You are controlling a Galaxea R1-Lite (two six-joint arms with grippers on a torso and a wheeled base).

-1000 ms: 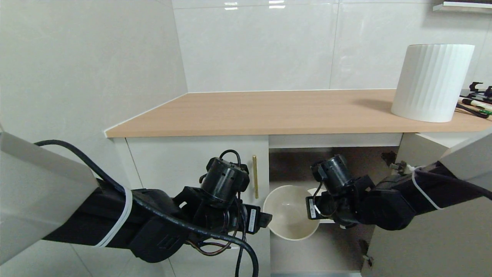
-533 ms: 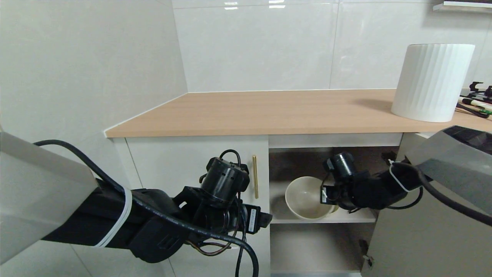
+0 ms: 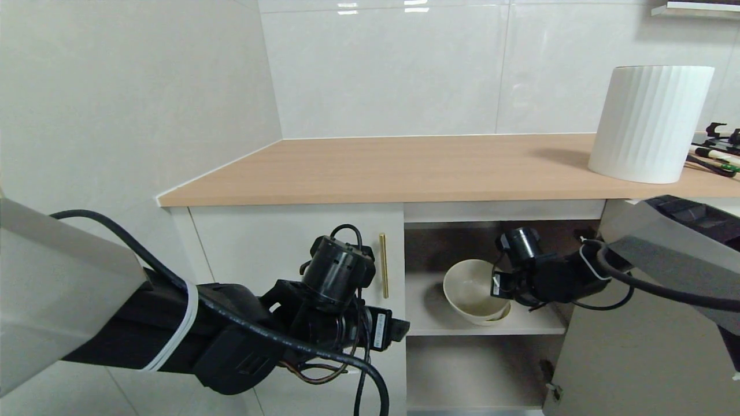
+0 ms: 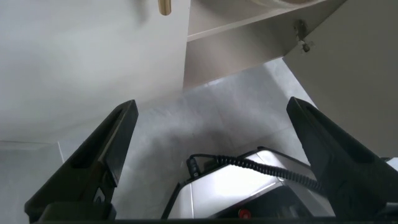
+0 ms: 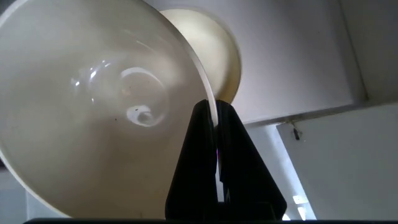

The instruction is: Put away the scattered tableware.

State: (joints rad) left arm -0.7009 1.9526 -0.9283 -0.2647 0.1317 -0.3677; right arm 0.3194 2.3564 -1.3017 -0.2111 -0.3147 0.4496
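Observation:
My right gripper (image 3: 498, 287) is inside the open cupboard, shut on the rim of a cream bowl (image 3: 469, 287). The bowl (image 5: 99, 99) is tilted, its opening facing left, and hangs just over the upper shelf (image 3: 428, 320). A second cream dish (image 5: 214, 46) lies on the shelf behind the bowl. In the right wrist view the black fingers (image 5: 217, 149) pinch the bowl's rim. My left gripper (image 4: 211, 149) is open and holds nothing, low in front of the closed left cupboard door (image 3: 277, 248).
A tall white ribbed container (image 3: 650, 121) stands on the wooden counter (image 3: 404, 167) at the right, with pens (image 3: 714, 156) beside it. The open right cupboard door (image 3: 636, 352) stands beside my right arm. A gold handle (image 3: 383, 266) is on the left door. A lower shelf (image 3: 474, 375) lies below.
My right arm has carried the bowl from in front of the cupboard into it, over the upper shelf. The left arm has not moved.

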